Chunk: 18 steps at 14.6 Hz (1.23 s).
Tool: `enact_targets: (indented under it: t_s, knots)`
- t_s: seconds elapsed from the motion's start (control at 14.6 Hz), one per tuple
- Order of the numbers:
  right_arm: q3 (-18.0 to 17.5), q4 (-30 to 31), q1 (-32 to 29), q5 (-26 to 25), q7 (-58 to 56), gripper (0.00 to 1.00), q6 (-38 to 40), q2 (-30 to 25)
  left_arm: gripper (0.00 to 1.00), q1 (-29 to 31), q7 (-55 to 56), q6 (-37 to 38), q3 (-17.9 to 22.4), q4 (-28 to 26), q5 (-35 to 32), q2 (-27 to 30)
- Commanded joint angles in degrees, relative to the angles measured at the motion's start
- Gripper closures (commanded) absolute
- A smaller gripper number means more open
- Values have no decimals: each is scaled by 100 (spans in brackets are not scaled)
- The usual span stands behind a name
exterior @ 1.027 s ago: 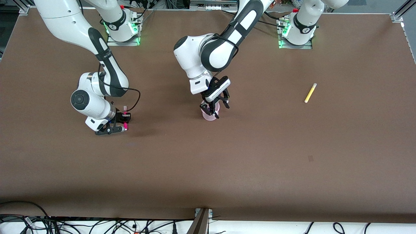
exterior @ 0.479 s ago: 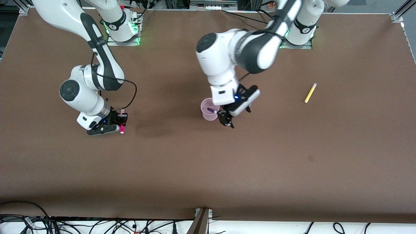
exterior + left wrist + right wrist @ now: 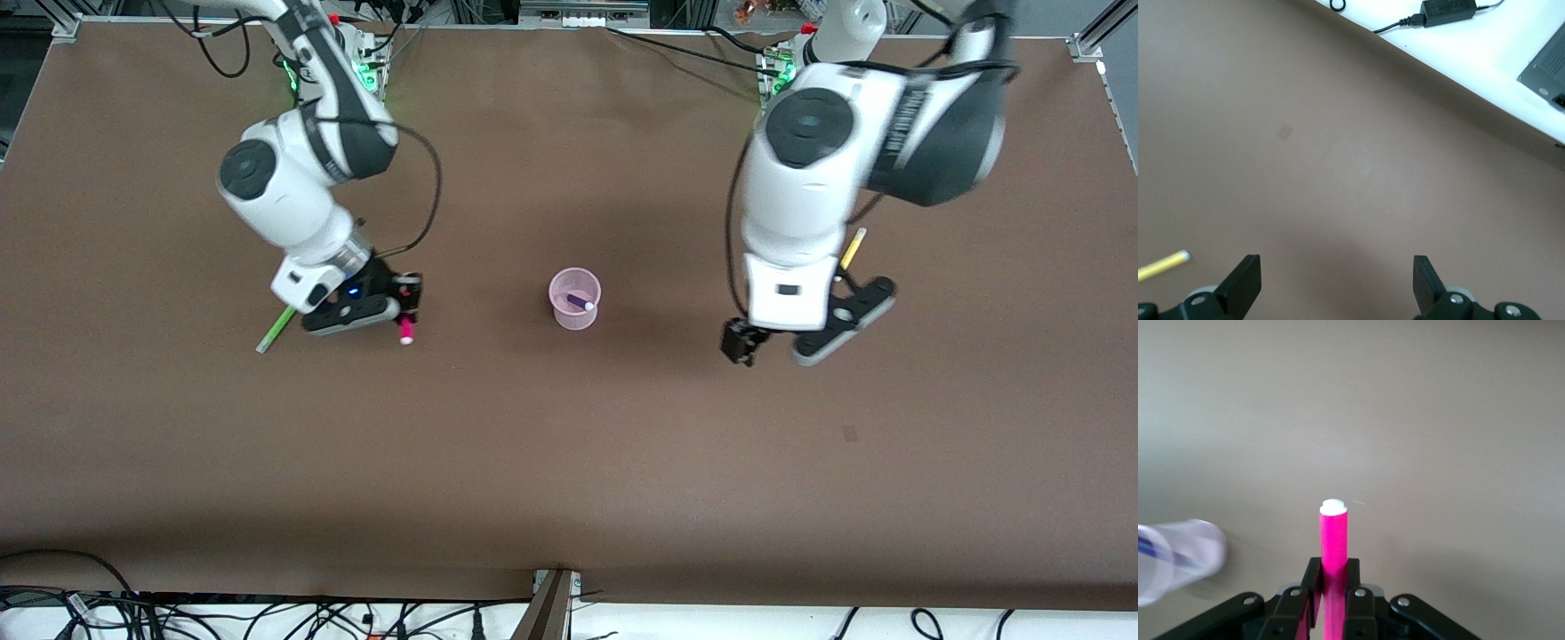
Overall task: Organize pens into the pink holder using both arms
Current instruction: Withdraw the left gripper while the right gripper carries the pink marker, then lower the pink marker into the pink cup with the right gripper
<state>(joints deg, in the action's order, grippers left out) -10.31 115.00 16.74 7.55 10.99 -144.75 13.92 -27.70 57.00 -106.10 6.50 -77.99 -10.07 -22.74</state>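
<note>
The pink holder stands mid-table with the dark purple pen leaning inside it. My right gripper is shut on the magenta pen, which hangs tip down above the table between the holder and the right arm's end. In the right wrist view, the magenta pen sits between the fingers of that gripper, and the holder shows at the edge. The lime green pen lies on the table beside the right hand. My left gripper is open and empty, above the table near the yellow pen.
The brown table mat stretches wide toward the front camera. Cables and a power adapter lie on the white floor past the table's edge. The left arm's body covers part of the yellow pen.
My left gripper has left the purple pen in the holder and swung toward the left arm's end, near the yellow pen. My right gripper has carried the magenta pen toward the holder, uncovering the green pen.
</note>
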Motion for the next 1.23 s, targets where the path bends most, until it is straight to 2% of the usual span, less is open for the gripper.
enact_targets:
  t_s: [0.0,0.21,0.48,0.62,0.89,1.16]
  knots:
    - [3,-285,478,-559,1033,100,-500,242,0,562,-1415,290,-96,-190,435,296]
    - [21,-775,952,-1393,2263,100,-642,672,0,1055,-2847,493,-105,-347,717,375]
    - [47,-1698,1427,-2457,3644,100,-625,1480,0,1626,-4492,502,-105,-918,1068,691]
    - [99,-1954,1595,-2880,4103,100,-616,1727,0,1802,-5090,494,-114,-1226,1086,806]
    - [336,-2148,1937,-3162,4552,100,-616,1965,0,1952,-5619,406,-114,-1770,1287,1042]
    - [890,-2219,2508,-3347,4903,100,-633,2211,0,2137,-6120,309,-114,-2044,1402,1193]
